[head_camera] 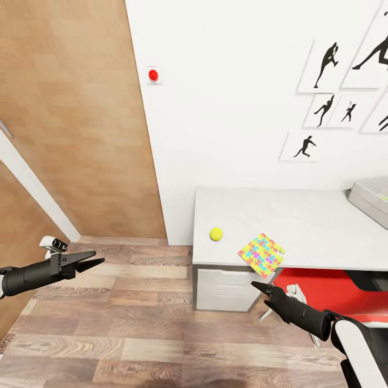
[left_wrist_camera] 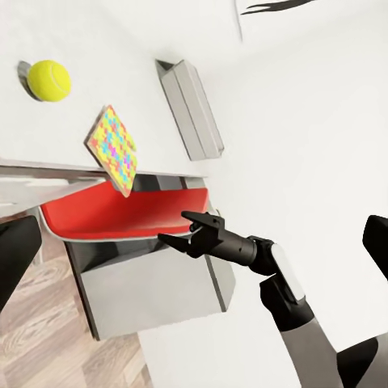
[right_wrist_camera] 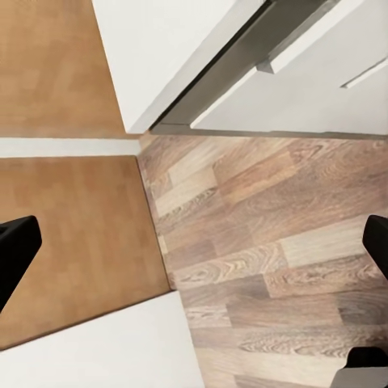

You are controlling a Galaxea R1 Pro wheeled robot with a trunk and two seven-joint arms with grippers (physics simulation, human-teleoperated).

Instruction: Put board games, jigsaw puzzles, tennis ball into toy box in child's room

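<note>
pale grey table (head_camera: 302,215), tennis ball (head_camera: 216,234), jigsaw puzzle (head_camera: 262,254), toy box (head_camera: 371,198)

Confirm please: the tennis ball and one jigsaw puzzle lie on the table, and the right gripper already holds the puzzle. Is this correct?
Not quite. The tennis ball and the jigsaw puzzle do lie on the table, but the right gripper holds nothing. In the head view it hangs in front of the table, below the edge, apart from the puzzle.

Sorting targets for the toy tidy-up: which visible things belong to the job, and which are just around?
Job: tennis ball, jigsaw puzzle, toy box, table.
Around: red chair, red wall button, silhouette prints, drawer unit.
</note>
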